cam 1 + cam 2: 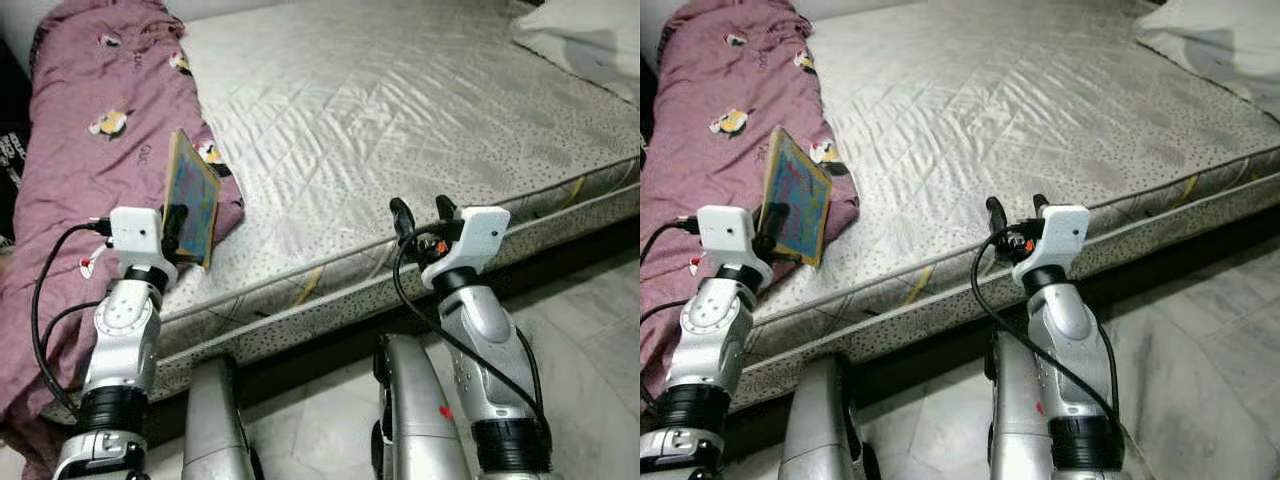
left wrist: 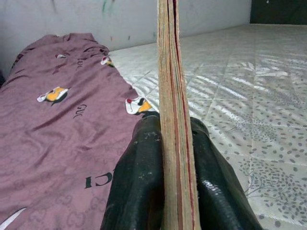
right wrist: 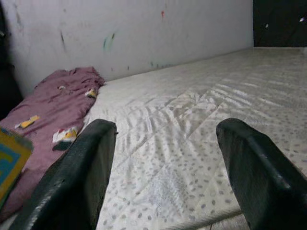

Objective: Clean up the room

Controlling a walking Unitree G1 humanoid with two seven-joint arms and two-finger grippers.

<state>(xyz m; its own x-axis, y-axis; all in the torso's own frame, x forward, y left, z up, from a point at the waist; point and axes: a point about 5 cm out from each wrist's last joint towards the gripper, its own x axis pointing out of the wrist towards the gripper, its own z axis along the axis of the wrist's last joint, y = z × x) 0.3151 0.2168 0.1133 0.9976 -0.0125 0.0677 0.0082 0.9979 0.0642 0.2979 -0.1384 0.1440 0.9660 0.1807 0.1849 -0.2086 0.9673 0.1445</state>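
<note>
While left gripper clamps upright book over blanket, right gripper spread wide, empty, above mattress

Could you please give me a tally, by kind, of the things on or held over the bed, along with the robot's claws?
Books: 1, a thin book held upright in the left claw
Blankets: 1, the purple blanket
Pillows: 1, the white pillow
Mattresses: 1, the mattress
Claws: 2, counting the right claw, open
Total: 6
</note>
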